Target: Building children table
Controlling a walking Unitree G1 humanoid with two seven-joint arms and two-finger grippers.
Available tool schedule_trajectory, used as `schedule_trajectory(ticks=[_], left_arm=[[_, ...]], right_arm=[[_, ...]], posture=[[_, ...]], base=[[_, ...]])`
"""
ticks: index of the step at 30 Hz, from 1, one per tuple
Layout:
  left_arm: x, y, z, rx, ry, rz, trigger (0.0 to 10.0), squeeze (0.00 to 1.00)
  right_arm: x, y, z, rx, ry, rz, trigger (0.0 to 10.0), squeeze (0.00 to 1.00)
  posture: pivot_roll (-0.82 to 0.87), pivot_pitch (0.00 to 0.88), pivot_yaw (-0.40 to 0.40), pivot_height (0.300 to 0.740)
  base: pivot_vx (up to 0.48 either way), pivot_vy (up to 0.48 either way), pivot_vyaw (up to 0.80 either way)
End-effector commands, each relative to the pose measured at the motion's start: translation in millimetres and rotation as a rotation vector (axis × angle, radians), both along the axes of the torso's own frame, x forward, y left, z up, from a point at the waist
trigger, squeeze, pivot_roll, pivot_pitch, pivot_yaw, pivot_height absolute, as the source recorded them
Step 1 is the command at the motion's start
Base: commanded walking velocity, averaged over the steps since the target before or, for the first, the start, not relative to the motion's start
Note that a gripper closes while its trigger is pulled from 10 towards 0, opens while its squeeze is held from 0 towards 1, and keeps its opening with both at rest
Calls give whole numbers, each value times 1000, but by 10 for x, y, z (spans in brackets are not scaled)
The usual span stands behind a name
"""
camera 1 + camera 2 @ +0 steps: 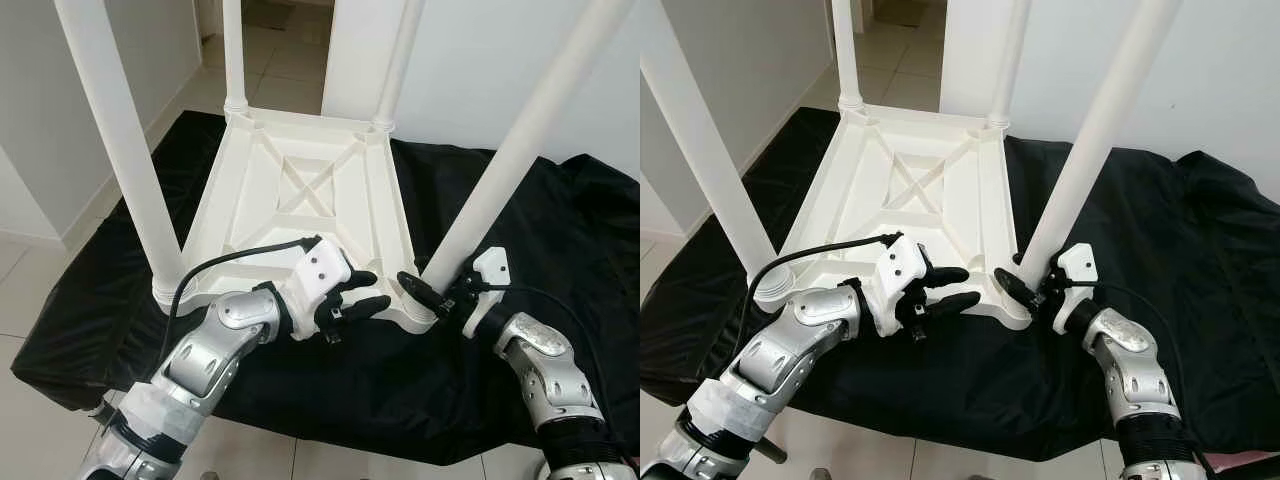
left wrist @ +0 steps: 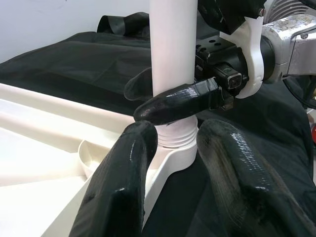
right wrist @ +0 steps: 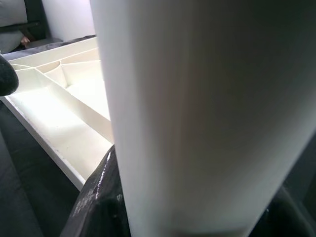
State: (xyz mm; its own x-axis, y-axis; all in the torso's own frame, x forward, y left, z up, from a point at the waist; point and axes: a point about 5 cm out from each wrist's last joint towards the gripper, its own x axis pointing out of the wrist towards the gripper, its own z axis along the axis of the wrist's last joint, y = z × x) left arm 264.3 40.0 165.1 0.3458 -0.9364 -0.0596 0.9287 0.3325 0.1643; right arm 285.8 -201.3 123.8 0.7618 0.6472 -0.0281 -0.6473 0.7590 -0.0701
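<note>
A white children's table (image 1: pixel 300 200) lies upside down on a black cloth, with all of its legs pointing up. My right gripper (image 1: pixel 425 290) is shut on the base of the near-right leg (image 1: pixel 500 180), just above its threaded socket (image 2: pixel 174 140). One of its fingers (image 2: pixel 182 101) crosses the front of the leg (image 2: pixel 173 49); the other reaches behind it. The same leg (image 3: pixel 197 113) stands very close in the right wrist view. My left gripper (image 1: pixel 372 292) is open at the table's near rim, a short way left of that corner, with its fingers (image 2: pixel 123 187) apart.
The near-left leg (image 1: pixel 120 150), far-left leg (image 1: pixel 233 55) and far-right leg (image 1: pixel 398 65) stand upright in their corners. The black cloth (image 1: pixel 560 230) covers a low surface whose front edge is near me. Tiled floor (image 1: pixel 290 60) and white walls lie beyond.
</note>
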Motion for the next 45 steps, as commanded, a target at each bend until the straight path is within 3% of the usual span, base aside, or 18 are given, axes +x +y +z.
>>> schedule_trajectory(ticks=[1,7,11,16,18,19,21,27,30,36,41,42,45], left_arm=[[1,-7,15,10,-10,10,10000,0],[10,0,-10,30,-18,19,10000,0],[8,21,-30,42,-14,20,10000,0],[3,31,-40,51,-16,17,10000,0],[5,22,-42,52,-13,13,10000,0],[5,22,-42,52,-13,13,10000,0],[3,7,-38,52,-14,5,10000,0],[-1,13,-44,52,-12,8,10000,0],[-5,14,-50,52,-11,9,10000,0],[-21,-22,-64,51,-8,-3,10000,0],[-3,-21,-53,51,-17,0,10000,0],[-7,-17,-55,52,-17,-1,10000,0],[-22,-18,-67,54,-16,-5,10000,0]], right_arm=[[-47,-14,-109,5,59,6,10000,0],[-98,57,-107,45,40,-72,10000,0],[-205,173,-77,71,-3,-232,10000,0],[-225,194,-63,67,-23,-299,10000,0],[-249,209,-107,85,-12,-506,10000,0],[-249,209,-107,85,-12,-506,10000,0],[-269,180,-166,108,2,-712,10000,0],[-265,232,-251,123,29,-927,10000,0],[-237,242,-224,140,22,-959,10000,0],[-184,377,-79,135,-39,-879,10000,0],[-192,421,-96,132,-36,-918,10000,0],[-189,462,-95,149,-35,-910,10000,1000],[-188,494,-77,169,-46,-873,10000,1000]], posture=[[-34,0,-96,740],[-35,0,-96,740],[-43,0,-89,740],[-49,0,-83,740],[-54,0,-79,740],[-54,0,-79,740],[-51,0,-83,740],[-47,0,-83,740],[-51,0,-80,740],[-56,0,-78,740],[-53,0,-79,740],[-53,0,-80,740],[-49,0,-84,740]], base=[[0,0,0],[0,0,0],[0,0,0],[0,0,0],[0,0,0],[0,0,0],[0,0,0],[0,0,0],[0,0,0],[0,0,0],[0,0,0],[0,0,0],[0,0,0]])
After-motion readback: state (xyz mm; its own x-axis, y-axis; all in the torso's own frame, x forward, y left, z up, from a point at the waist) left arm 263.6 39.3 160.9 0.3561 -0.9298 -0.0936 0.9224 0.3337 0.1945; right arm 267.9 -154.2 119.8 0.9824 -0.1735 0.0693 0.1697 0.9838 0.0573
